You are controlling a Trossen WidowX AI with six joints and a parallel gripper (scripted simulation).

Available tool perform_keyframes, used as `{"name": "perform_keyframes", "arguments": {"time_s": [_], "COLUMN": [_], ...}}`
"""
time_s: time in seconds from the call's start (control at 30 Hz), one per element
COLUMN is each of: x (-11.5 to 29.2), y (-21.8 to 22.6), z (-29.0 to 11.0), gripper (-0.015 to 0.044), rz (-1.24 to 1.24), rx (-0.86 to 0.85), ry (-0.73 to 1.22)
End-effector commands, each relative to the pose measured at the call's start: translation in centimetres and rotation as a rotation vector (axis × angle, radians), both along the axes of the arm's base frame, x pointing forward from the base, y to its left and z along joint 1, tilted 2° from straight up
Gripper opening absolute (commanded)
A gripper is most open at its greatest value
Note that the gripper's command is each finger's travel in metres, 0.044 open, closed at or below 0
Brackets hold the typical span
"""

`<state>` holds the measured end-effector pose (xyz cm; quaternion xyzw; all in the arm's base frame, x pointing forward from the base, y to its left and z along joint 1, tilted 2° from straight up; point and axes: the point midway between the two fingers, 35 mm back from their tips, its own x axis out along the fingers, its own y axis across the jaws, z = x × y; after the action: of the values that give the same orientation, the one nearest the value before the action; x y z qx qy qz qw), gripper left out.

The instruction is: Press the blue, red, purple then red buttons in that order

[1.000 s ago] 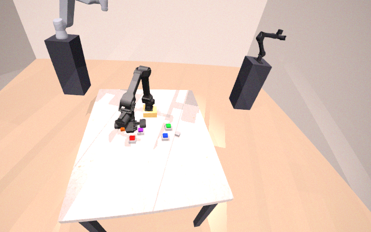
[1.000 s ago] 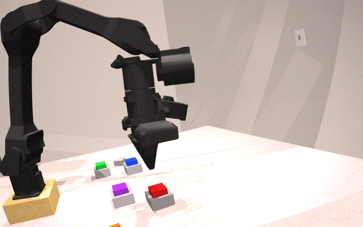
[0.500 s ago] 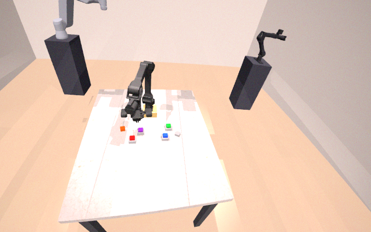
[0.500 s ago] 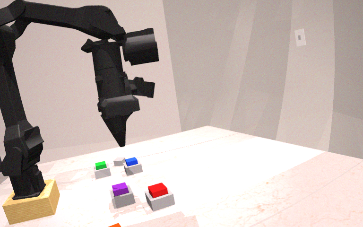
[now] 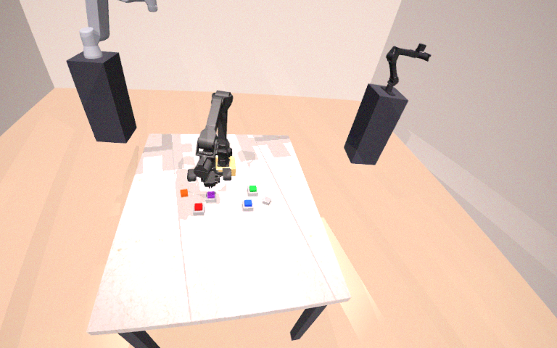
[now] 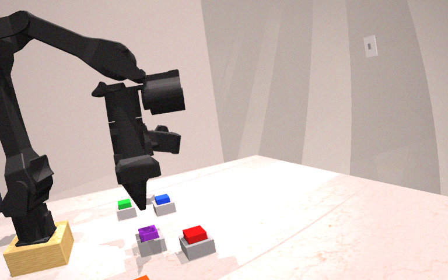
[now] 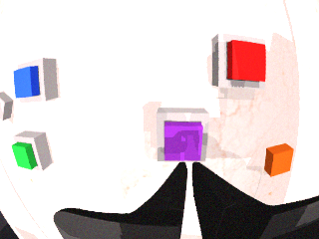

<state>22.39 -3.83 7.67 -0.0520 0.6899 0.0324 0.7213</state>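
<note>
The black parallel-jaw gripper [image 7: 187, 171], jaws closed on nothing, hovers with its tip pointing down just short of the square purple push-button [image 7: 182, 139] in its grey housing; the square red push-button [image 7: 246, 60] lies beyond

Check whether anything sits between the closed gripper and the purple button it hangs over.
Nothing visible does. The gripper, shut and empty, points down just short of the purple button, with only open air between. The orange block and red button lie off to the side.
</note>
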Motion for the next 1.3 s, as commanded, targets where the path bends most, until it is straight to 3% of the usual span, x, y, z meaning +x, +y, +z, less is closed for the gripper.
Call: {"name": "perform_keyframes", "arguments": {"time_s": [0.0,1.27], "x": [-0.2,0.0], "y": [0.0,-0.1], "z": [-1.6,-5.0], "gripper": [0.0020,0.0020], "rz": [-0.004,-0.004], "rx": [0.000,0.000], "ry": [-0.002,-0.001]}}
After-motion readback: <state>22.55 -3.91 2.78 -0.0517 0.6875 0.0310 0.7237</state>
